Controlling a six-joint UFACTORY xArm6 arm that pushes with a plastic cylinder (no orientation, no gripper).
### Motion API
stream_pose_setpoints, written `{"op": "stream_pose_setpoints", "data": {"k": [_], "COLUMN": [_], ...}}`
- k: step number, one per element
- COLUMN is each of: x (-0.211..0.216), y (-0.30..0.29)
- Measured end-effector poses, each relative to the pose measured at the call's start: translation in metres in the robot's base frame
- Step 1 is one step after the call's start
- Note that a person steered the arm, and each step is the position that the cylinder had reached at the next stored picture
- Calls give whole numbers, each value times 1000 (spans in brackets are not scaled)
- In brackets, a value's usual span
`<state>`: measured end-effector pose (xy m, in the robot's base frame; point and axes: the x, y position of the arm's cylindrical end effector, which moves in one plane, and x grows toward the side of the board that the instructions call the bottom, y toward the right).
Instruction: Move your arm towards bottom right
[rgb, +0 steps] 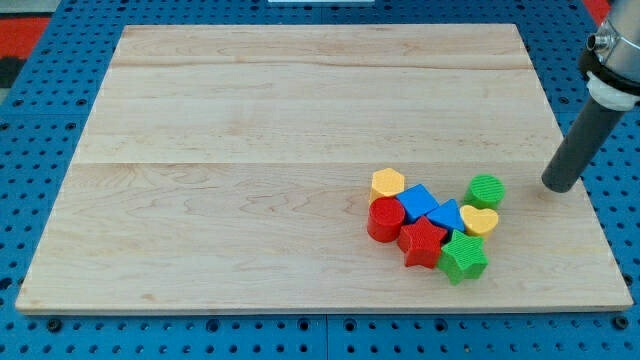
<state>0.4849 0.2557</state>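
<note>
1. No brand, label or writing can be read anywhere in the view.
2. The arm enters from the view's top right corner; its rod slants down and toward the view's left, ending in my tip (561, 186), which rests on the wooden board (250, 150) near its right edge.
3. There is no claw to part or close (the arm ends in a plain dark rod), and my tip holds nothing and touches no block.
4. All the blocks lie in one cluster to the view's left of my tip and slightly below it. Nearest is the green cylinder (486, 190), close by but apart from the tip.
5. Below that sits the yellow heart (480, 220), then the green star (463, 258) at the cluster's bottom.
6. Farther left are the blue triangle (445, 215), blue cube (417, 202), red star (423, 241), red cylinder (384, 219) and yellow hexagon (388, 182), packed together.
7. A blue pegboard (60, 120) surrounds the board.
</note>
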Motion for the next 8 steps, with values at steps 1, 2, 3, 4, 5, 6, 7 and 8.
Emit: {"op": "stream_pose_setpoints", "data": {"k": [1,2,3,4,5,6,7,8], "x": [15,33,3,-20,-15,4,14,17], "y": [-8,-12,-12,-12,11,11,0,-26]}}
